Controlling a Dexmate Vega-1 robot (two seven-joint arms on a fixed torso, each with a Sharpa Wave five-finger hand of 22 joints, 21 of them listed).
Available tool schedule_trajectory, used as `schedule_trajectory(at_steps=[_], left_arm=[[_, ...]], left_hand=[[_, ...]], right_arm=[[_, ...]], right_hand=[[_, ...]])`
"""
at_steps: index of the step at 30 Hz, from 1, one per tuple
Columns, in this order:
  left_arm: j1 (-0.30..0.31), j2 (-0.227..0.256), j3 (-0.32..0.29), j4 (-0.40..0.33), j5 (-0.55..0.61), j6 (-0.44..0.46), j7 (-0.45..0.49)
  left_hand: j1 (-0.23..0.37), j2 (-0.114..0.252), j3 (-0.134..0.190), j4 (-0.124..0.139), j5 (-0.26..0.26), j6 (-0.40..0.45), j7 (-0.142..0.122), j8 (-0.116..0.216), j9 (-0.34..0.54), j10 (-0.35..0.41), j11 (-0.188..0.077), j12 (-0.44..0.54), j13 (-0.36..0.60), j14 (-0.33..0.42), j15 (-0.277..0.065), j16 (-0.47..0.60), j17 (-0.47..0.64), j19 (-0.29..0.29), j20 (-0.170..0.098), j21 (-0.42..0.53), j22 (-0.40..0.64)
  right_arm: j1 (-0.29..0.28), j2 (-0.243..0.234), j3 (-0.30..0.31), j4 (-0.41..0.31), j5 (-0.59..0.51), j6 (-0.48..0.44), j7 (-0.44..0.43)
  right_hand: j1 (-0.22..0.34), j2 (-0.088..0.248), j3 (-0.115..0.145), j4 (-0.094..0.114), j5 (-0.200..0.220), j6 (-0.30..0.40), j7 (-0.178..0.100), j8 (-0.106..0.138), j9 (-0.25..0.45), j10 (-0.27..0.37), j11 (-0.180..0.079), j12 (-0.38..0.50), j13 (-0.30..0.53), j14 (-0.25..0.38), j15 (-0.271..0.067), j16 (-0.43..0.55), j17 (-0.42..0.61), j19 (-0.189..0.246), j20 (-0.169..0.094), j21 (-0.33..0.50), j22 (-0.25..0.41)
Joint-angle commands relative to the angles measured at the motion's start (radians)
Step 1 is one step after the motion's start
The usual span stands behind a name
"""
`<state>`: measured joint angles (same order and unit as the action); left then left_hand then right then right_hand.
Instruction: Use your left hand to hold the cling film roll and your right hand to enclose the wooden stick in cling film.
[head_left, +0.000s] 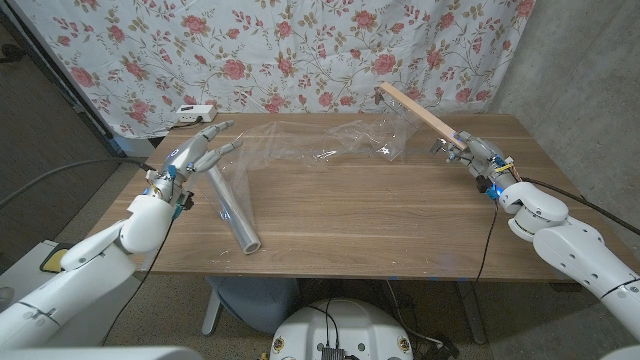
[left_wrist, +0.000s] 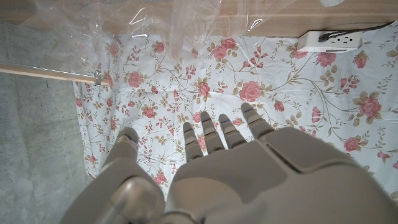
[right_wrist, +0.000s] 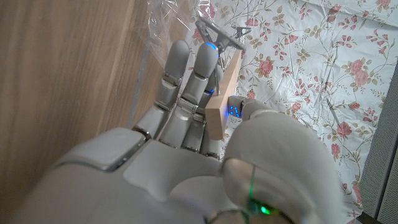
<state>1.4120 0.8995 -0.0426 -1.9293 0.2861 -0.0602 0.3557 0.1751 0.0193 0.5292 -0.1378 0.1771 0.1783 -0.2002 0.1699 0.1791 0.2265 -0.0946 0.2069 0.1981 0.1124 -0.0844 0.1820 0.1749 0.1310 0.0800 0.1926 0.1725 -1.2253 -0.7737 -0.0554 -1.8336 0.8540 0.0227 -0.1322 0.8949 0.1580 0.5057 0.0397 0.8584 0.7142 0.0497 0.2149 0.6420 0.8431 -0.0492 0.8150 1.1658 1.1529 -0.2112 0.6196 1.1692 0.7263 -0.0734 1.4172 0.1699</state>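
Right hand (head_left: 470, 152) grips wooden stick (head_left: 420, 112) at table's far right, film (head_left: 330, 150) stretched; left hand (head_left: 195, 155) open off the roll (head_left: 232, 208), which likely needs steadying next.

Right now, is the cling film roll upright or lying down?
Lying down: the cling film roll lies on its side on the table.

Makeshift lab, floral sheet backdrop (head_left: 300, 50), concrete wall (head_left: 580, 60)
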Motion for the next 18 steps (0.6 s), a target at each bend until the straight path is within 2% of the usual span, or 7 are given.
schedule_trajectory(at_steps=[1, 7, 10, 12, 13, 15, 18], left_arm=[[-0.012, 0.047, 0.015, 0.018, 0.037, 0.023, -0.013], [-0.018, 0.059, 0.018, 0.031, 0.048, 0.0, 0.006], [-0.01, 0.084, 0.018, 0.018, 0.085, 0.03, 0.0], [-0.002, 0.094, 0.014, 0.014, 0.095, 0.041, -0.006], [0.005, 0.105, 0.01, 0.01, 0.109, 0.048, -0.007], [0.012, 0.115, 0.001, 0.003, 0.101, 0.064, -0.031], [0.011, 0.126, -0.007, 0.008, 0.093, 0.068, -0.049]], left_hand=[[-0.009, -0.004, -0.005, -0.002, 0.0, -0.009, -0.001, 0.004, 0.005, -0.002, -0.003, 0.001, 0.005, 0.009, -0.004, 0.008, 0.004, 0.009, -0.003, 0.005, 0.001], [-0.013, -0.007, -0.008, -0.001, 0.003, -0.009, -0.003, 0.008, 0.005, 0.001, -0.003, 0.004, 0.006, 0.019, -0.018, 0.01, 0.004, 0.015, -0.009, 0.006, 0.001], [-0.023, -0.011, -0.014, 0.003, 0.004, -0.009, -0.003, 0.011, 0.006, 0.008, -0.005, 0.008, 0.007, 0.028, -0.027, 0.012, 0.005, 0.024, -0.024, 0.008, 0.001], [-0.045, -0.017, -0.024, 0.012, 0.01, -0.005, 0.0, 0.017, 0.007, 0.014, 0.0, 0.013, 0.009, 0.048, -0.062, 0.015, 0.005, 0.044, -0.083, 0.011, 0.001], [-0.047, -0.018, -0.025, 0.012, 0.011, 0.0, 0.002, 0.019, 0.007, 0.019, 0.004, 0.015, 0.01, 0.052, -0.065, 0.014, 0.004, 0.046, -0.101, 0.01, 0.0], [-0.048, -0.018, -0.025, 0.011, 0.012, 0.005, 0.003, 0.022, 0.007, 0.021, 0.005, 0.016, 0.01, 0.052, -0.066, 0.013, 0.004, 0.046, -0.112, 0.009, 0.0], [-0.048, -0.019, -0.026, 0.01, 0.013, 0.006, 0.001, 0.022, 0.007, 0.022, 0.003, 0.017, 0.011, 0.054, -0.066, 0.012, 0.003, 0.045, -0.106, 0.008, 0.0]], right_arm=[[0.002, -0.003, -0.001, 0.001, 0.003, -0.002, 0.001], [0.0, -0.004, 0.001, -0.002, 0.001, 0.005, 0.006], [-0.003, -0.006, 0.004, -0.004, 0.001, 0.005, 0.005], [-0.005, -0.007, 0.005, -0.006, 0.0, 0.005, 0.004], [-0.006, -0.007, 0.006, -0.007, 0.001, 0.006, 0.005], [-0.006, -0.007, 0.006, -0.007, 0.0, 0.007, 0.006], [-0.005, -0.007, 0.005, -0.007, 0.001, 0.007, 0.009]], right_hand=[[-0.001, 0.013, 0.293, -0.162, 0.003, 0.114, -0.108, 0.004, 0.003, 0.076, -0.073, 0.003, 0.034, 0.001, -0.01, 0.002, 0.002, 0.004, -0.058, 0.005, 0.003], [-0.001, 0.013, 0.293, -0.162, 0.003, 0.112, -0.109, 0.003, 0.003, 0.078, -0.074, 0.001, 0.032, 0.001, -0.01, 0.001, 0.001, 0.003, -0.058, 0.005, 0.003], [-0.001, 0.013, 0.294, -0.162, 0.003, 0.114, -0.108, 0.003, 0.002, 0.077, -0.081, 0.0, 0.029, 0.003, -0.01, 0.002, 0.003, 0.004, -0.057, 0.005, 0.003], [-0.001, 0.013, 0.293, -0.162, 0.002, 0.113, -0.109, 0.003, 0.002, 0.076, -0.078, -0.001, 0.029, 0.002, -0.01, 0.002, 0.002, 0.002, -0.057, 0.005, 0.003], [-0.001, 0.013, 0.293, -0.162, 0.002, 0.114, -0.11, 0.003, 0.002, 0.076, -0.076, 0.0, 0.03, 0.001, -0.01, 0.001, 0.002, 0.001, -0.057, 0.005, 0.003], [-0.001, 0.014, 0.294, -0.162, 0.003, 0.113, -0.109, 0.003, 0.002, 0.08, -0.077, -0.001, 0.027, 0.0, -0.01, 0.0, 0.0, 0.003, -0.057, 0.005, 0.003], [-0.001, 0.013, 0.294, -0.162, 0.002, 0.114, -0.11, 0.003, 0.003, 0.08, -0.073, -0.001, 0.026, 0.001, -0.01, 0.0, 0.002, 0.003, -0.057, 0.005, 0.003]])
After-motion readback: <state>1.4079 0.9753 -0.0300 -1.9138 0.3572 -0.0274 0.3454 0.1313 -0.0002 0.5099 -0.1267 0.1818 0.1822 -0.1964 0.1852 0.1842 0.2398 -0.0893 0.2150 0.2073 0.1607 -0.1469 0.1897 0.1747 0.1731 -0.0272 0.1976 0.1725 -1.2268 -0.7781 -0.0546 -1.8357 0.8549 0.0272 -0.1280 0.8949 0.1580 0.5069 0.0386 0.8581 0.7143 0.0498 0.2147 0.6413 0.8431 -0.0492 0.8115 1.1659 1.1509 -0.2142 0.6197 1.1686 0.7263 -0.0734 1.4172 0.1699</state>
